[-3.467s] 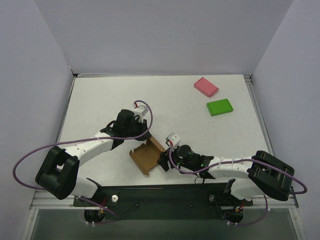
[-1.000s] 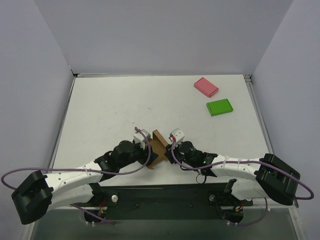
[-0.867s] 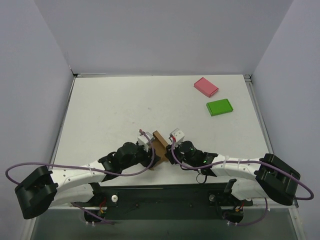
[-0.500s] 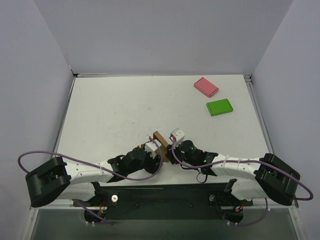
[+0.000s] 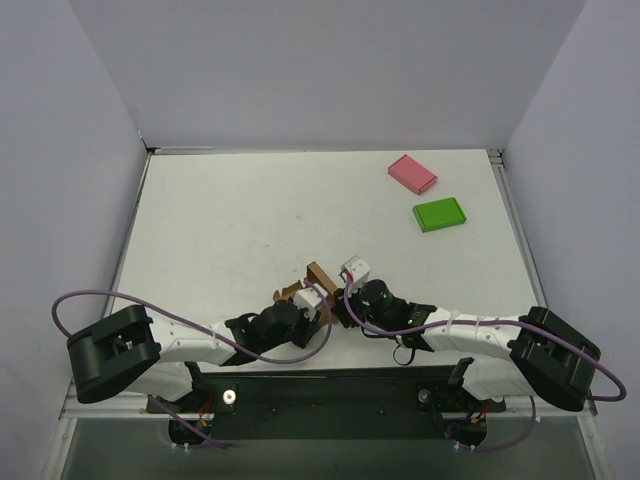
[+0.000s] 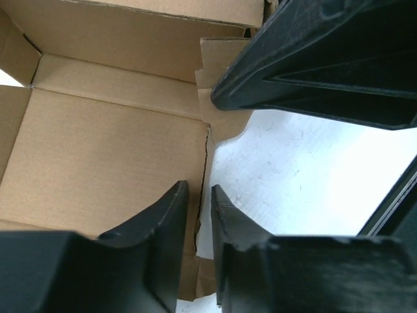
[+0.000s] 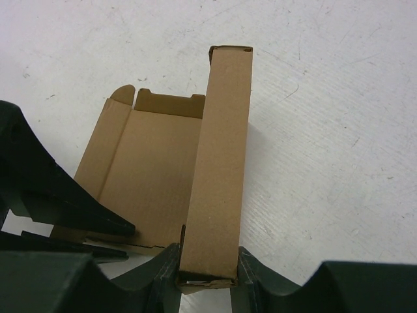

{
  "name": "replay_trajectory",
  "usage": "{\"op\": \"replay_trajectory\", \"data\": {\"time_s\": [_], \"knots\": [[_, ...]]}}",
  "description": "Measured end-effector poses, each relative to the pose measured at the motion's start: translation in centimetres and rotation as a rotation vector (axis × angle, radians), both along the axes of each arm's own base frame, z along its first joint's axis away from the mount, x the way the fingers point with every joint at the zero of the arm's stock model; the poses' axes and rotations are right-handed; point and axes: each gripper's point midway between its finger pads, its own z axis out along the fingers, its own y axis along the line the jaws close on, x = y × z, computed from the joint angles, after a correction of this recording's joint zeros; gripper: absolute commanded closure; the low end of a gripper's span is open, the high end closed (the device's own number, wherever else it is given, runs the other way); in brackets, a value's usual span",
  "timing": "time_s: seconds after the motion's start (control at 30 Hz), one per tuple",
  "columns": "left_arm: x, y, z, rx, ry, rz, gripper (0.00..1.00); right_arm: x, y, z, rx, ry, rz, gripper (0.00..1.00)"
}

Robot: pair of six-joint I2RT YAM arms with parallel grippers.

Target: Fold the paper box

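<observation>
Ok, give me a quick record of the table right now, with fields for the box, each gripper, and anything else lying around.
paper box: brown, part-folded, one long side folded up, base panel open, near the table's front edge between the arms
right gripper: shut on the near end of the folded-up side
left gripper: jaws narrow, straddling an edge of the base panel; firm pinch not confirmable
pink flat box: far right, clear of both arms
green flat box: just nearer than the pink one
table: white
</observation>
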Motion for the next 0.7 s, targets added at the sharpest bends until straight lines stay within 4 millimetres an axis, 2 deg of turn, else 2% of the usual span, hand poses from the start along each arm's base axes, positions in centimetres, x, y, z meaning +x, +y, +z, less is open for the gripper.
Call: {"op": "replay_trajectory", "data": {"time_s": [0.07, 0.1, 0.17, 0.7], "knots": [[-0.02, -0.1, -0.14, 0.0, 0.002, 0.001, 0.81, 0.02, -0.01, 0.0, 0.001, 0.001, -0.001, 0.78], [-0.02, -0.11, -0.22, -0.001, 0.002, 0.003, 0.9, 0.08, -0.06, 0.01, 0.001, 0.001, -0.004, 0.78], [-0.12, -0.12, -0.3, -0.009, -0.002, 0.003, 0.96, 0.19, -0.16, 0.0, 0.003, 0.004, -0.012, 0.78], [-0.94, -0.13, -0.34, -0.09, -0.047, 0.081, 1.0, 0.6, -0.72, -0.19, 0.034, 0.054, -0.071, 0.78]]}}
